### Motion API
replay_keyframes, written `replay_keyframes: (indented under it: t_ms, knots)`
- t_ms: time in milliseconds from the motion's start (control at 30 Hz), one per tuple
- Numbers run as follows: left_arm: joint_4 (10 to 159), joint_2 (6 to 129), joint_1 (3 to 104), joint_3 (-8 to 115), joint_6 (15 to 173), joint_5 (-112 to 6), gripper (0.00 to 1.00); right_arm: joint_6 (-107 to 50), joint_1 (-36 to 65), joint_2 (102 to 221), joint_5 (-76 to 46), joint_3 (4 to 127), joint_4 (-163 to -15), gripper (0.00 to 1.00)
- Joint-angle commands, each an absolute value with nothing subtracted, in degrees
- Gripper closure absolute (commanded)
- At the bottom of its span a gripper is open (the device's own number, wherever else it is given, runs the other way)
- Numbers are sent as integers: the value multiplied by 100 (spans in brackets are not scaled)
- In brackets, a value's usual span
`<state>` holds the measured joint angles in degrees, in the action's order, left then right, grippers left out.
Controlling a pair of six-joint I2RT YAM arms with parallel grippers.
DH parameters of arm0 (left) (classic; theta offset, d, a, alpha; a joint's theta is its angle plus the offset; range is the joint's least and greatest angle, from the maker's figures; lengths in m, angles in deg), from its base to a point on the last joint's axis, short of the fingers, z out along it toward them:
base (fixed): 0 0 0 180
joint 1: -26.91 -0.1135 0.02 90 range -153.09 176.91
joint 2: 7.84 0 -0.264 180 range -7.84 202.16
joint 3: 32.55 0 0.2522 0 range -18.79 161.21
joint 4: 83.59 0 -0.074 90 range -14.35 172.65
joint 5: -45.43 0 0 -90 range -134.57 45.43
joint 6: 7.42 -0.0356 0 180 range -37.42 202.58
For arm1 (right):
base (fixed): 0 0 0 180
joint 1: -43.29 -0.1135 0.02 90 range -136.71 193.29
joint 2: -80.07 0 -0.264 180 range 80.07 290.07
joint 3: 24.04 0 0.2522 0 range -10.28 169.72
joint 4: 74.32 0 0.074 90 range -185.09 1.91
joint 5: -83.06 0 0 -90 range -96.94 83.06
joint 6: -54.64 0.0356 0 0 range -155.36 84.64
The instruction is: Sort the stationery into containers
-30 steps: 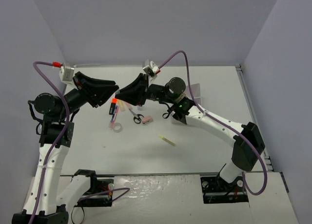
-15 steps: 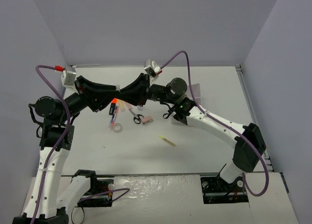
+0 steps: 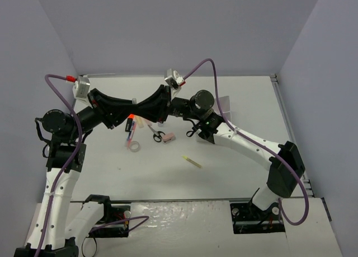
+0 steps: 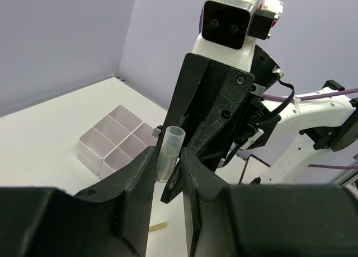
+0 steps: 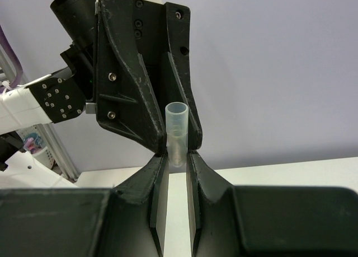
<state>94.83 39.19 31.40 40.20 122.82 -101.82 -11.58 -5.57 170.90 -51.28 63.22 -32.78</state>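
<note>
Scissors point(image 3: 158, 135), pink eraser point(image 3: 169, 138) and yellow stick point(image 3: 192, 161) lay loose on the table point(image 3: 235, 162) in the top view, beside the left gripper point(image 3: 133, 104) and right gripper point(image 3: 140, 106) meeting tip to tip; from the left wrist we saw its fingers point(image 4: 134, 178) closed on a clear tube point(image 4: 169, 148), white tray point(image 4: 89, 155) behind; from the right wrist, its fingers point(image 5: 154, 184) pinched the tube's lower end.

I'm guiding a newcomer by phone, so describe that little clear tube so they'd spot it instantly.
Start at the white table, then find where the left gripper and right gripper meet above it. Between their black jaws sits a small clear tube, the only stationery up in the air.
</note>
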Motion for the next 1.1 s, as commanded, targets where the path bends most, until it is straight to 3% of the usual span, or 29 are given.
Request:
replay_keyframes:
  t_ms: [0, 100, 267, 433, 567, 633, 733, 833, 1067]
  knots:
    - [9662, 3899, 3139, 4089, 12239, -10293, 79, -1102, -619, 16851, -5194, 6535, -2550, 100]
    - [9662, 3892, 3145, 4100, 12234, -10288, 82, -1102, -624, 16866, -5200, 6566, -2542, 100]
    - [9686, 3908, 3146, 4155, 12197, -10208, 98, -1094, -628, 16898, -5234, 6566, -2565, 100]
    - [9680, 3913, 3148, 4168, 12151, -10193, 100, -994, -628, 16995, -5343, 6583, -2560, 100]
    - [9599, 3865, 3139, 4115, 12033, -10152, 100, -947, -628, 17095, -5388, 6628, -2660, 68]
    - [9480, 3848, 3130, 4115, 11822, -10110, 100, -1107, -628, 17103, -5405, 6662, -2837, 39]
    - [8738, 3830, 3122, 4287, 10977, -9971, 100, -1645, -579, 16932, -5282, 6656, -3614, 15]
    - [7286, 3810, 3095, 4501, 9704, -9736, 100, -2360, -445, 16601, -4883, 6600, -5269, 6]
    - [5743, 3335, 3087, 4321, 5711, -8719, 100, -2918, 342, 15536, -3257, 6086, -7815, 5]
